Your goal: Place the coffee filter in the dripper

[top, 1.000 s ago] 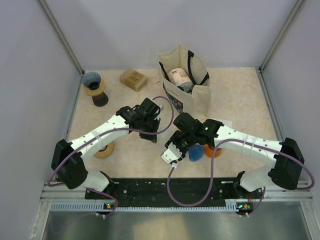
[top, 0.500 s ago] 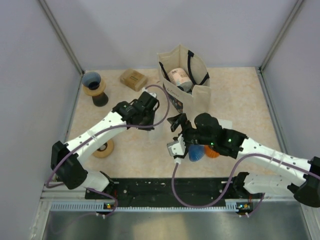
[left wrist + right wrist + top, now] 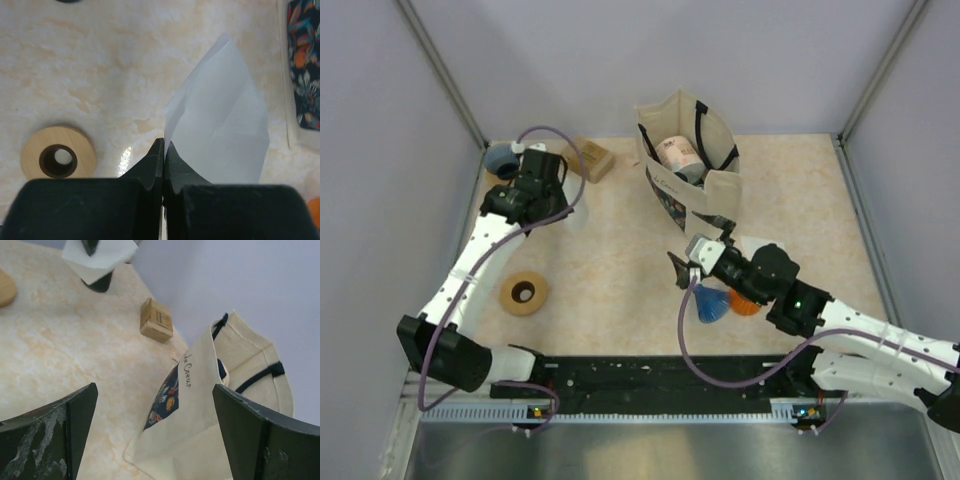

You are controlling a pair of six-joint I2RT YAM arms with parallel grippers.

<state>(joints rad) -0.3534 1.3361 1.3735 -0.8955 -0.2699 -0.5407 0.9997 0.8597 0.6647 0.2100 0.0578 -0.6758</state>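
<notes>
My left gripper (image 3: 164,143) is shut on the edge of a white paper coffee filter (image 3: 220,130), which fans out up and to the right of its fingertips. In the top view this gripper (image 3: 542,190) is held at the back left, right beside the dripper (image 3: 503,160), a blue-grey cone on a wooden collar and black stand. The right wrist view shows the filter (image 3: 100,255) hanging in front of the dripper's dark stand (image 3: 98,283). My right gripper (image 3: 685,265) (image 3: 155,385) is wide open and empty near the table's middle.
A cream tote bag (image 3: 705,190) (image 3: 210,405) with a roll inside stands at the back centre. A small cardboard box (image 3: 592,157) (image 3: 157,320) lies near the dripper. A wooden ring (image 3: 523,293) (image 3: 57,159) lies front left. Blue (image 3: 712,303) and orange (image 3: 745,305) objects sit under the right arm.
My left arm has swung from the table's middle to the back left beside the dripper, carrying the filter. My right arm has risen, its jaws apart.
</notes>
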